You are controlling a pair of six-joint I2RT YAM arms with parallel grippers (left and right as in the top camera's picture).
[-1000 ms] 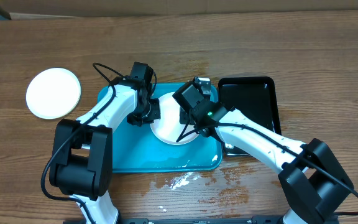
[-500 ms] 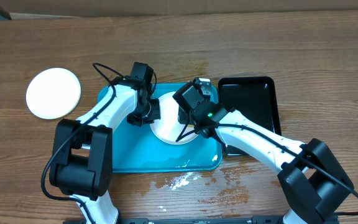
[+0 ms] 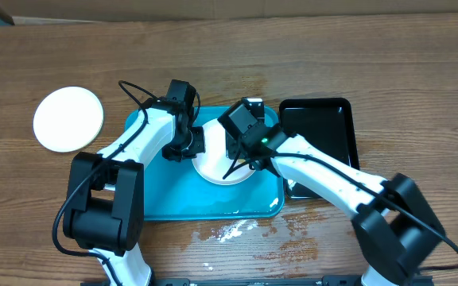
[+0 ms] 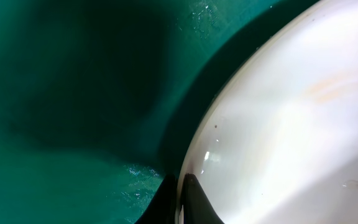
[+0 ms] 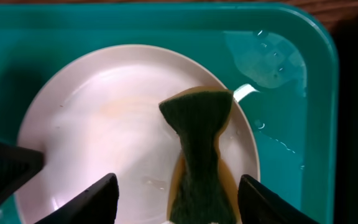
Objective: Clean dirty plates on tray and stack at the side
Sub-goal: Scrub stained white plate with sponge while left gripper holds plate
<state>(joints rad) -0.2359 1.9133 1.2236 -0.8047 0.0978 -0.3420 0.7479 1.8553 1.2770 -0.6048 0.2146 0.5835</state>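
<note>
Pinching the rim of the glossy round plate (image 4: pixel 291 124), the left gripper (image 4: pixel 180 190) is clamped; the right gripper (image 5: pixel 182 199) gapes wide above a waisted green sponge (image 5: pixel 197 143) lying there.

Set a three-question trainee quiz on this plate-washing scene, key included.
1. True or false: the sponge rests on the plate inside the turquoise tray.
2. Pick one. The left gripper is: A) open above the tray; B) shut on the plate's rim; C) holding the sponge.
3. Fill in: the right gripper has its fingers ___ on either side of the sponge, not touching it.
Key: 1 true; 2 B; 3 open.
</note>
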